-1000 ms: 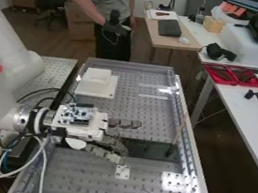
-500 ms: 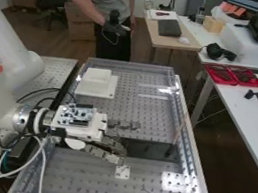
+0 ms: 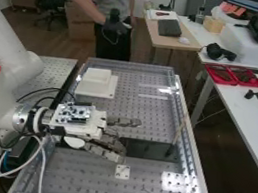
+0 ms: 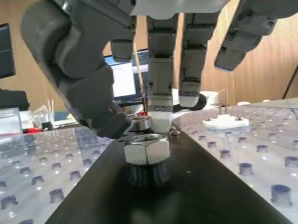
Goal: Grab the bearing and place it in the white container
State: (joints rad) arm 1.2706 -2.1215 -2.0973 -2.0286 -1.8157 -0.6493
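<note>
Hand (image 4: 160, 85) is hanging open over the dark strip (image 4: 206, 192), fingers mostly straight, thumb bending inward. Bearing (image 4: 141, 123), apparently the round metal piece, is sitting beyond the hex nut (image 4: 148, 150), between thumb and nearest fingertip; whether either is touching, cannot tell. White container (image 3: 96, 76) is waiting farther along the bench.

Handling, by judgement: bearing is looking stiff, dense for its size, hardly fragile; smooth curved wall is likely slipping under a light or off-centre pinch. Best hold: opposite sides of outer wall, squarely, clear of the nut.
</note>
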